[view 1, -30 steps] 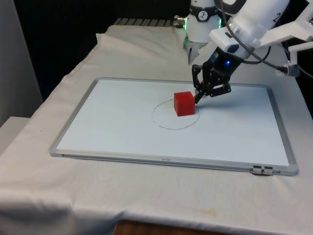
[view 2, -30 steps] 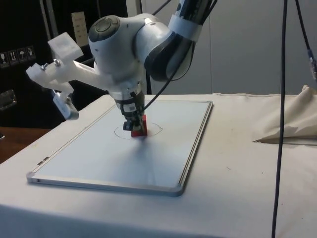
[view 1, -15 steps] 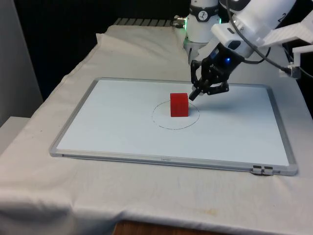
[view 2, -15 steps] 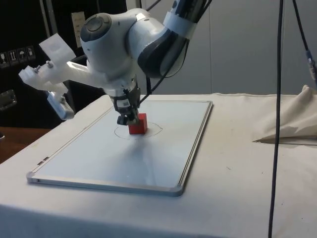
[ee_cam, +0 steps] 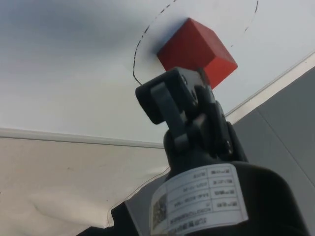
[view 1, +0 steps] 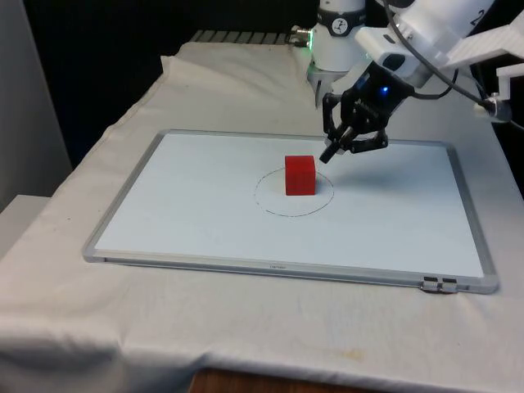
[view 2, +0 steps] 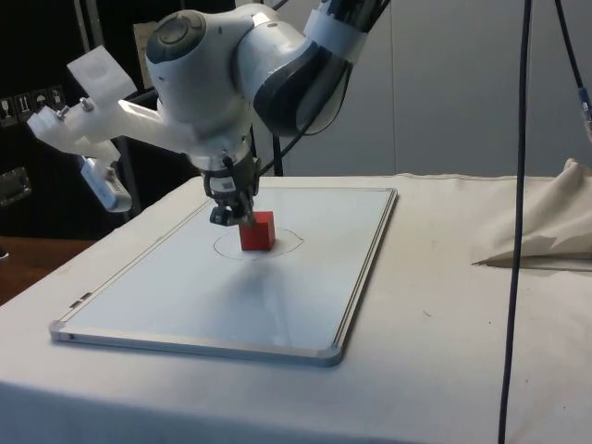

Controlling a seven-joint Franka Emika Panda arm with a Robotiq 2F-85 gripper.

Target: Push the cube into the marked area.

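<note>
**Cube inside the drawn circle, gripper lifted beside it**

Where the dashed circle is drawn on the whiteboard, the red cube sits inside it, in the far part of the ring and a little toward the front view's right of its middle. It rests flat and upright on the board. In the side view the cube stands inside the outline with the line passing around its base.

The black gripper hangs just beyond the cube's far right upper corner in the front view, tilted so its tips point down toward the cube. A narrow gap shows between tip and cube there, so they look apart. In the side view the gripper is above the board, its tips level with the cube's top edge and close beside it. In the wrist view the fingers are pressed together with no gap, and they grasp nothing; the cube lies just past them.

The whiteboard lies on the white cloth covering the table, with a crumpled fold of cloth well off to one side.
</note>
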